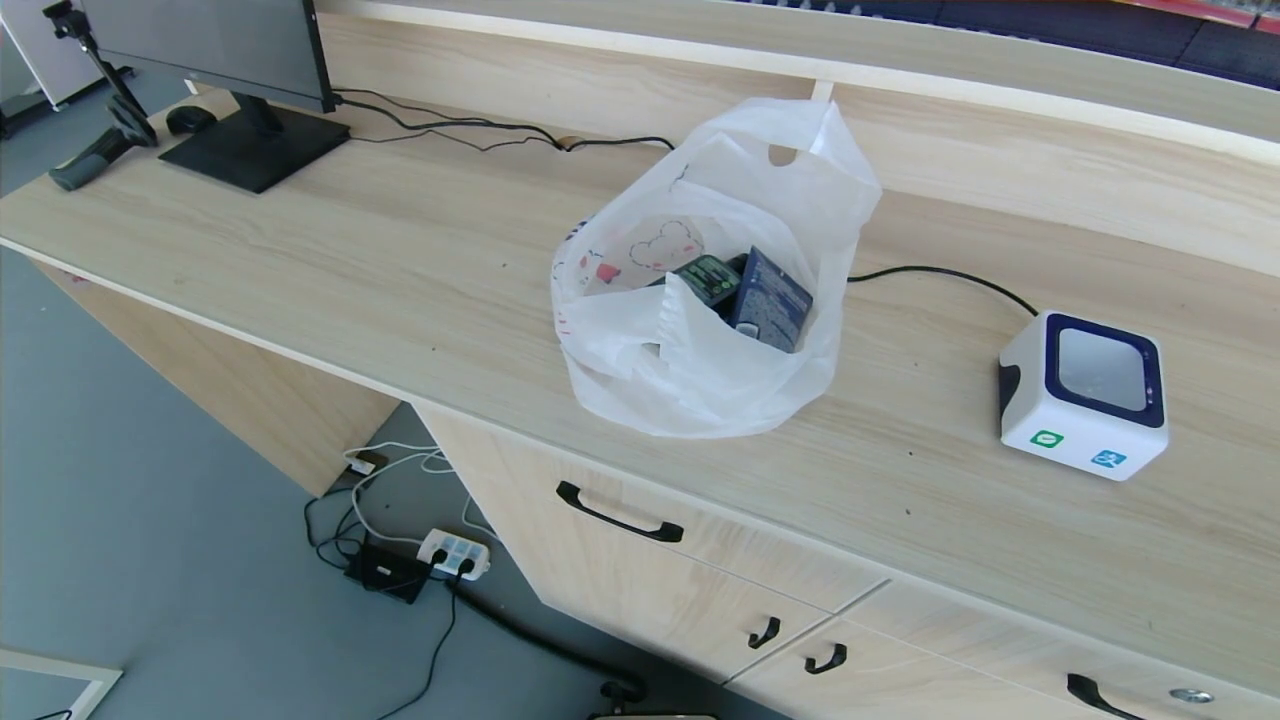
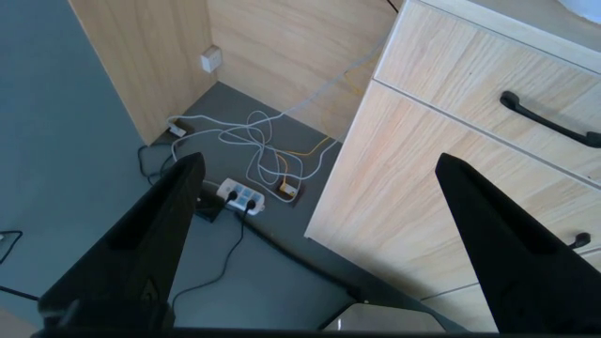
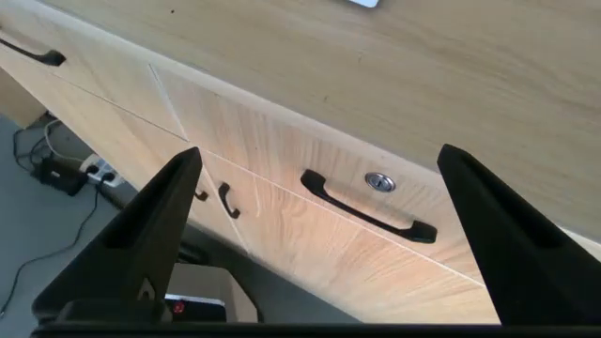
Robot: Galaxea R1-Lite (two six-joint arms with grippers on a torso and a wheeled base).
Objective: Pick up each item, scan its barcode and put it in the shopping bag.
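1. Shopping bag (image 1: 690, 395) stands on the tabletop (image 1: 400, 270) with its mouth open upward. A dark blue box (image 1: 772, 300) leans inside it, with a green-labelled dark item (image 1: 708, 278) just beside the box.
2. The scanner (image 1: 1085, 395) sits well apart from the bag, toward the robot's right, with its window facing up.
3. I see no loose item on the tabletop, so the packing looks finished or nearly so.
4. The left hand (image 2: 319, 164) is spread wide and empty, low in front of the drawer fronts (image 2: 441, 160), above a power strip (image 2: 242, 195) on the floor.
5. The right hand (image 3: 319, 155) is likewise spread and empty, below the tabletop edge and near a drawer handle (image 3: 366, 214).
6. To do this step well, search for any leftover item before lifting either arm.
7. Any rise should clear the drawer handles and the tabletop edge, and should not brush the thin bag, which would likely tip.
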